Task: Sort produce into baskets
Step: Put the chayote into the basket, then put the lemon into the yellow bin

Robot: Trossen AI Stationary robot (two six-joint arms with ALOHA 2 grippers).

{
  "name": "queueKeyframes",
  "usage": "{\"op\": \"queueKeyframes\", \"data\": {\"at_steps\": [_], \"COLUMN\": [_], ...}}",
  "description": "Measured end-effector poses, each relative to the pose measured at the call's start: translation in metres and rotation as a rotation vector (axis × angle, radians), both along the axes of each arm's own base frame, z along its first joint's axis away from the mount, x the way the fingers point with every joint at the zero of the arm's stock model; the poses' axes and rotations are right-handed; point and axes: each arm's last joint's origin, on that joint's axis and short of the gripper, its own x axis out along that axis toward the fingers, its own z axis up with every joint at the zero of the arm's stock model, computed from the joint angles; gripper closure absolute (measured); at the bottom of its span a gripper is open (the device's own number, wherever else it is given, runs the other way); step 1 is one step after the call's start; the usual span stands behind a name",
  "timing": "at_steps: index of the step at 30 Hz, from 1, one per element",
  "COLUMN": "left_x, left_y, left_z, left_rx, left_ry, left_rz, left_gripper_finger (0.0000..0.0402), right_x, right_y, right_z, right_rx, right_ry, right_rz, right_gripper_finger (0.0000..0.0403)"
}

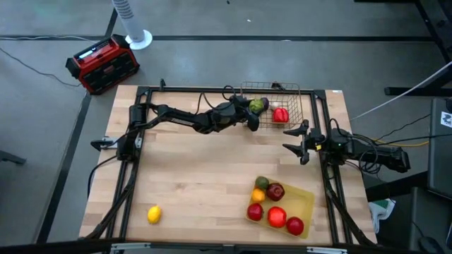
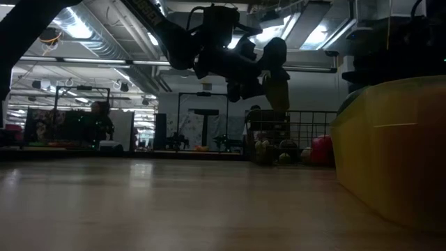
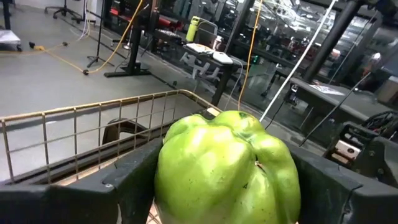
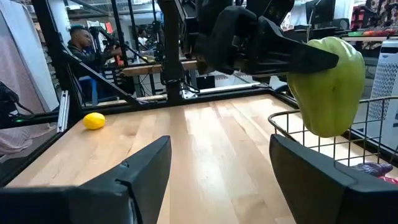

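Observation:
A green pepper (image 1: 257, 106) hangs over the near-left rim of the wire basket (image 1: 291, 95) at the table's far side, with my left gripper (image 1: 252, 115) shut on it. A red pepper (image 1: 280, 114) lies inside the basket, and the low view shows more produce (image 2: 279, 155) on its floor. The yellow tray (image 1: 305, 200) at the near right holds several fruits, among them red apples (image 1: 276, 216) and an orange (image 1: 258, 195). A lemon (image 1: 154, 214) lies on the table at the near left. My right gripper (image 1: 299, 143) waits open at the table's right side, with nothing between its fingers. My left gripper pinches the green pepper's two opposite sides (image 3: 168, 168) between its two fingers (image 3: 124, 180). The fingers (image 4: 298, 56) run level, coming from the table's left. The pepper (image 4: 329, 84) is lifted clear, reaching down below the fingers just above the basket's rim (image 4: 305, 121).
A red-and-black box (image 1: 102, 65) and a white fan (image 1: 134, 28) stand on the floor beyond the far left corner. The table's middle (image 1: 212, 169) is bare wood. A person (image 4: 81, 43) sits beyond the table in the right wrist view.

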Motion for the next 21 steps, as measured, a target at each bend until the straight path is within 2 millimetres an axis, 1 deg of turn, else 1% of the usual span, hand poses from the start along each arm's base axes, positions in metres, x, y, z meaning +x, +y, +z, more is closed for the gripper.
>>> {"op": "queueKeyframes", "data": {"at_steps": [4,7,9,12,17,19,21], "left_x": [0.000,-0.002,-0.003,-0.003,-0.003,-0.004,-0.003], "left_y": [0.000,0.005,0.008,0.009,0.010,0.010,0.010], "left_z": [0.000,-0.001,0.001,0.005,0.005,0.007,0.007], "left_rx": [-0.014,-0.005,-0.005,0.066,0.107,0.128,0.133], "left_ry": [-0.006,0.011,0.002,0.023,0.046,0.054,0.055], "left_rz": [0.001,0.020,0.002,-0.016,-0.022,-0.020,-0.040], "left_gripper_finger": [0.0107,0.0107,0.0102,0.0077,0.0015,0.0006,0.0010], "right_x": [0.000,0.000,0.000,0.000,0.000,0.000,0.000], "right_y": [0.000,0.000,0.000,0.000,0.000,0.000,0.000], "right_z": [0.000,-0.001,-0.001,-0.001,-0.001,-0.001,-0.001], "right_rx": [0.000,0.000,0.000,0.001,0.001,0.001,0.001], "right_ry": [0.002,0.004,0.006,0.008,0.009,0.009,0.009], "right_rz": [0.000,0.000,0.000,0.000,0.000,0.000,0.000], "right_gripper_finger": [0.0134,0.0134,0.0134,0.0134,0.0134,0.0134,0.0134]}}
